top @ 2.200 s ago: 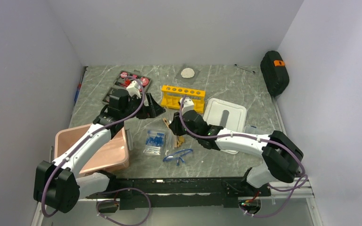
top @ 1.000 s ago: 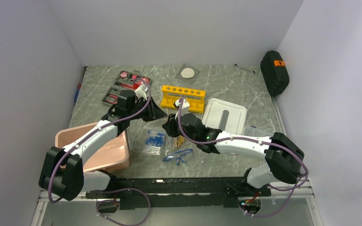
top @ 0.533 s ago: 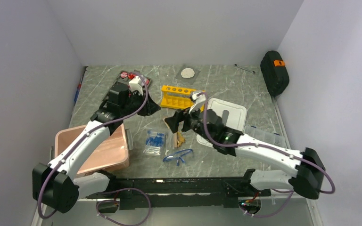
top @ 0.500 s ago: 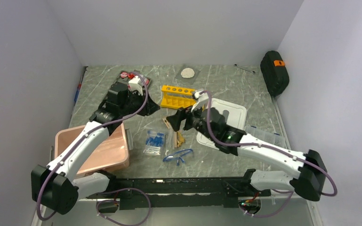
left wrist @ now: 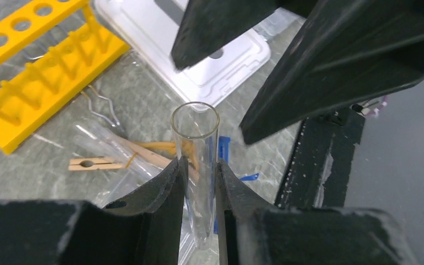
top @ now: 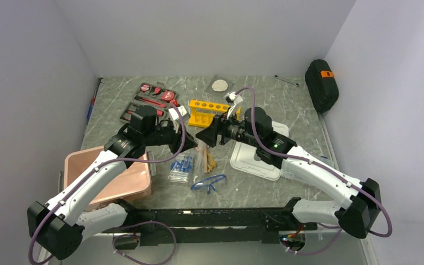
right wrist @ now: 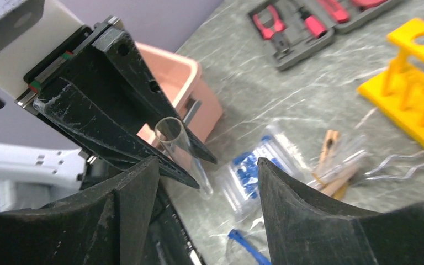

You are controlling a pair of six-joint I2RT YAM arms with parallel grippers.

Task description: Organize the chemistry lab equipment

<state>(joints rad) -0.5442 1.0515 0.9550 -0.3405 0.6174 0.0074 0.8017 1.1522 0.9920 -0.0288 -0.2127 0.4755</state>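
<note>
Roughly at the middle of the table (top: 287,99), my two arms meet nose to nose above the scattered lab items. My left gripper (left wrist: 199,165) is clamped on a clear glass test tube (left wrist: 196,141), its two black fingers pinching the lower part so the open mouth points away toward the other arm. My right gripper (right wrist: 207,163) faces it with jaws spread wide. From the right wrist view the tube's mouth sits in line with the gap between them, and from the left wrist view both right fingers stand just beyond the rim without touching it.

Just behind the grippers, the yellow test-tube rack (top: 210,106) stands upright on the table with none of the holes I can see filled. Below the grippers lie the bag of blue-capped tubes (top: 181,167) and, beside it on the right, the wooden clamps (top: 206,160) in a loose pile. The blue-framed safety glasses (top: 210,183) rest nearer the arm bases, close to both.

A pink bin (top: 122,185) sits at the near left under my left arm. The open red-and-black tool kit (top: 153,99) lies at the far left, a white tray (top: 256,160) lies flat under my right arm, and a black case (top: 321,84) stands against the right wall.
</note>
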